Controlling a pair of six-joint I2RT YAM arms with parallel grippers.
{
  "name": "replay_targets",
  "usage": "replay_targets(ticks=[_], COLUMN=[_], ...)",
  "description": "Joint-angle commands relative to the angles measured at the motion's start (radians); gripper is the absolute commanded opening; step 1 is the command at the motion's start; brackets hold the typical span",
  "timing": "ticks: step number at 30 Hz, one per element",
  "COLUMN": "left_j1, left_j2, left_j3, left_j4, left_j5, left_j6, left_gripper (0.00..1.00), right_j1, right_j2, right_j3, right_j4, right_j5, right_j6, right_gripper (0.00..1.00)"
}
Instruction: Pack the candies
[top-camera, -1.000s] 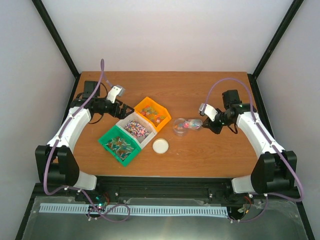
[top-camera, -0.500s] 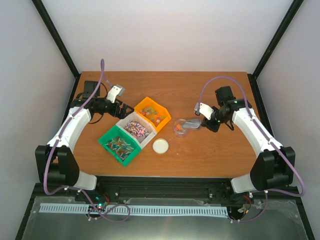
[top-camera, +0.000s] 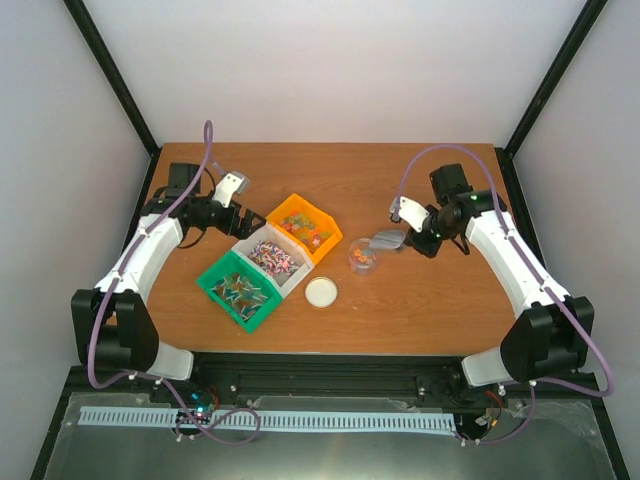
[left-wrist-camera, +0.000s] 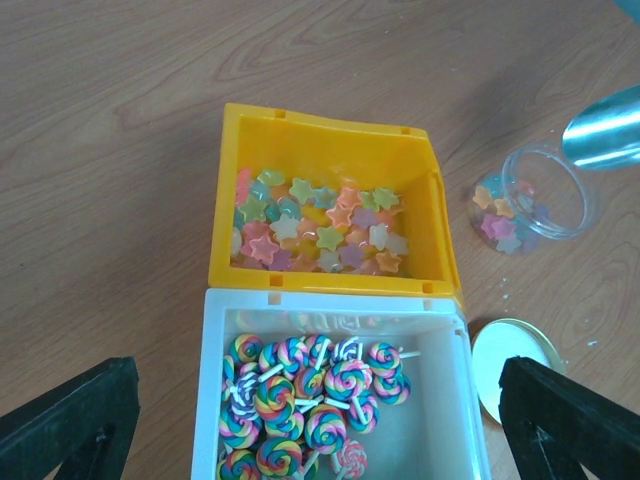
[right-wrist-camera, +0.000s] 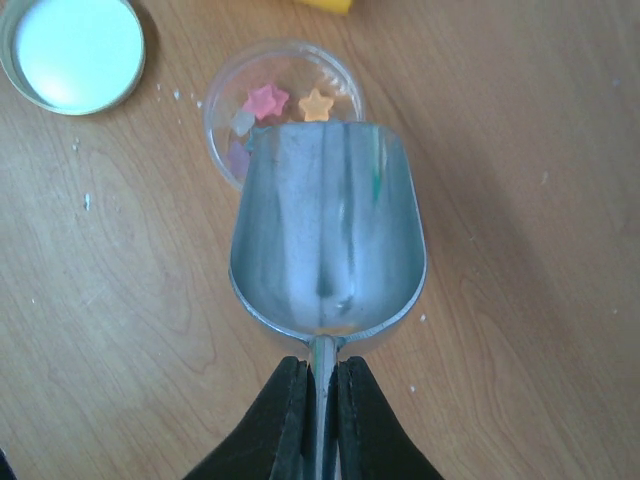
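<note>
We find the right gripper clenched on the smooth metal scoop, its bowl over the clear round jar. Star candies lie in the yellow bin and the jar. The left gripper is released above the white bin.

Brushed-metal scoop; clr plastic jar; glossy plastic yellow bin; matt woodgrain table.

No words, numbers or signs can be read here, not on the bins, the jar, the lid or the scoop.
</note>
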Motion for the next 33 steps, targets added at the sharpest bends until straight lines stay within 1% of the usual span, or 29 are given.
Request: replay_targets(ticks=[1,6,8,12,17,20,23,26,33], left_j1=[0.005,0.008,0.012,0.022,0.026,0.032,0.042,0.057,0.067], left_j2=[0.008,0.017,0.023,0.039,0.049,0.055,0.061,0.062,0.032], left_j3=[-0.012,-0.024,-0.030,-0.034,-0.060,-0.075,-0.083,-0.090,-0.132], left_j4=[-0.007,-0.019,-0.020,-0.027,-0.019,-0.021,-0.036,-0.064,-0.080], left_j5=[-0.043,-0.100,-0.122,-0.163,-0.253,-0.284,-0.295,-0.269,-0.215], left_j6=[0.038,0.043,0.039,0.027,0.019,0.019,0.022,0.036,0.081], left_gripper=[0.99,0.97,0.96,0.94,0.89,0.87,0.85,0.83,0.81], right_j1=[0.046,0.128,0.176,0.275,0.375,0.429,0.483,0.528,0.551], right_j2=[-0.005,-0.005,0.002,0.055,0.126,0.159,0.196,0.232,0.321], right_j3=[0.074,0.125,0.144,0.215,0.290,0.309,0.316,0.310,0.310], right_j4=[-0.004,0.021,0.039,0.027,0.000,0.003,0.006,0.006,0.045], right_j5=[-0.037,-0.058,-0.042,-0.005,0.029,0.027,0.026,0.017,0.000], right_j6=[0.097,0.210,0.273,0.383,0.471,0.508,0.507,0.502,0.519], right_gripper=[0.03,0.03,0.03,0.03,0.03,0.03,0.03,0.03,0.03])
